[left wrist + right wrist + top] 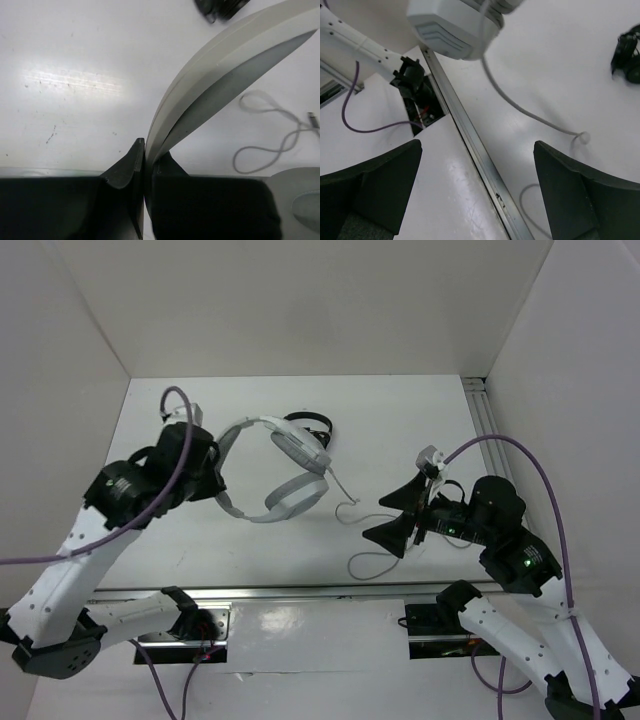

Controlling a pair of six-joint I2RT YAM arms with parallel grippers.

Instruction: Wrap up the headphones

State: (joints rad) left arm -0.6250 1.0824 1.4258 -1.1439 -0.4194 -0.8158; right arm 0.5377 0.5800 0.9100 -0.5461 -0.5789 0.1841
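Left wrist alone shows left gripper [144, 156] clamped on headband [220, 70] of headphones [295, 495]. Top view shows right gripper [393, 515] spread apart, right of cable [347, 508].

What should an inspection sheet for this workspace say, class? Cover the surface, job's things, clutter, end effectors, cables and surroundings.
Surface: white table, a few faint scuffs.
Job's things: white headphones, held by the headband.
Clutter: black headphones behind them.
End effectors: left end effector shut on the headband; right end effector open, empty.
Cables: grey cable loose in loops on the table; purple leads on both arms.
Surroundings: white walls on three sides.
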